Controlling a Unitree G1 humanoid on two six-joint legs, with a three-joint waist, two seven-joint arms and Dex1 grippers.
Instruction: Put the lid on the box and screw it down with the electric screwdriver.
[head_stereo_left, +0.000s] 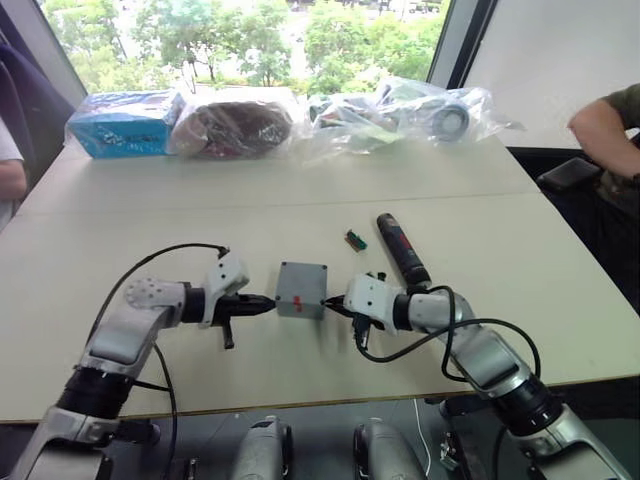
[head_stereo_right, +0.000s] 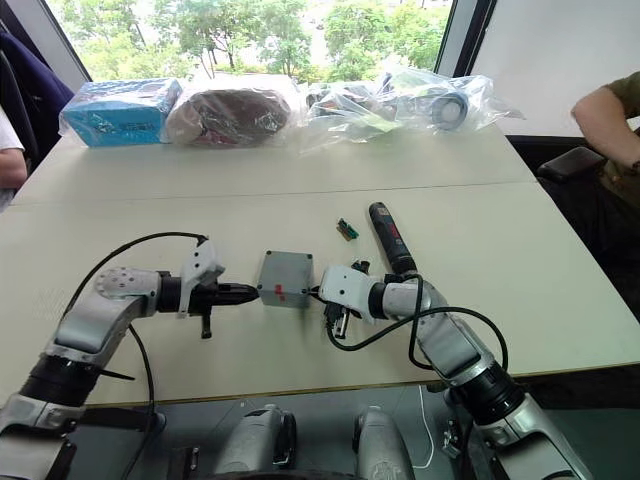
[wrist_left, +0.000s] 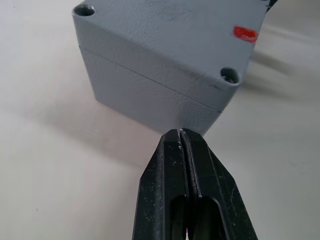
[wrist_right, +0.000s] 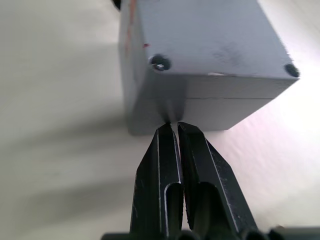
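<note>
the lid (wrist_left: 165, 37) and the box (wrist_left: 150, 100) under it look like matt grey cast metal or plastic, finely grainy, just ahead of the left gripper (wrist_left: 181, 134), whose fingers are smooth black plastic with a slight sheen. the table (head_stereo_left: 500, 200) is pale, matt laminate. the packets (head_stereo_left: 400, 110) far beyond are glossy clear plastic.

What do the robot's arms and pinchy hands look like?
Both arms have smooth silver-grey shells with darker black joints, and a thin black cable loops along each. The left gripper and right gripper each have a white block at the wrist and two slim black fingers that taper to a point.
</note>
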